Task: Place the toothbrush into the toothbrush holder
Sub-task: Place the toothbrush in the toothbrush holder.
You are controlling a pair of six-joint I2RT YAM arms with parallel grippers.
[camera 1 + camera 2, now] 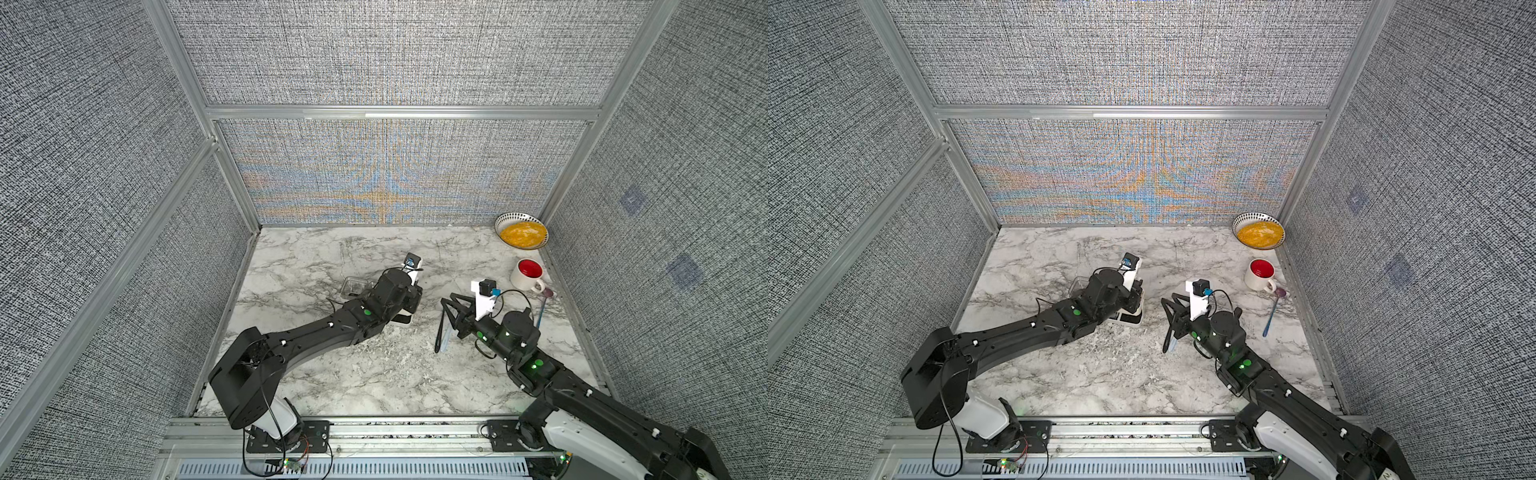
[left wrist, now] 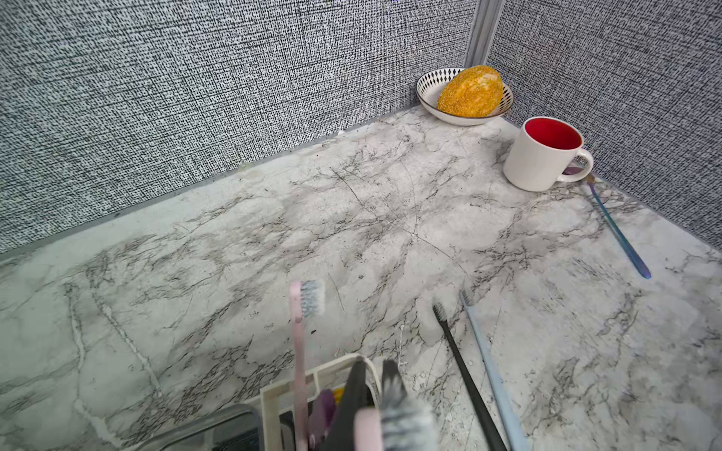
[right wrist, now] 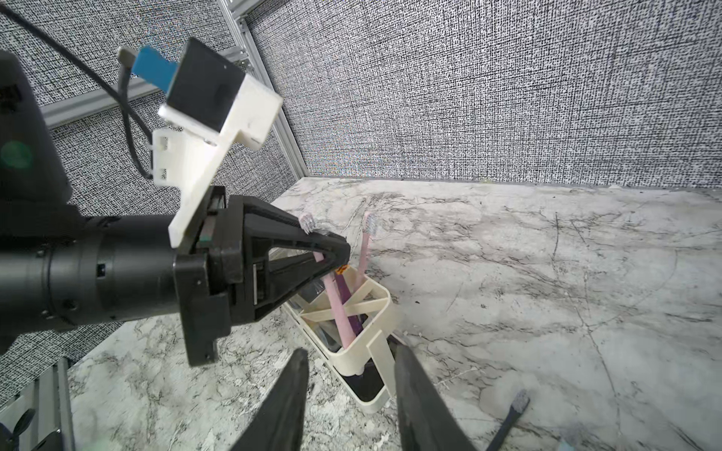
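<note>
The white toothbrush holder stands on the marble table, mostly hidden under my left arm in both top views. My left gripper is shut on a pink toothbrush just below its head. The handle slants down into the holder's end compartment. A second pink toothbrush stands upright in the holder, beside a purple item. My right gripper is open and holds nothing, with its fingers pointing at the holder's near end. A black toothbrush and a light blue toothbrush lie side by side on the table.
A white mug with a red inside stands near the right wall, with a blue-handled spoon beside it. A patterned bowl holding a golden-yellow bread roll sits in the back right corner. A clear square cup stands left of the holder.
</note>
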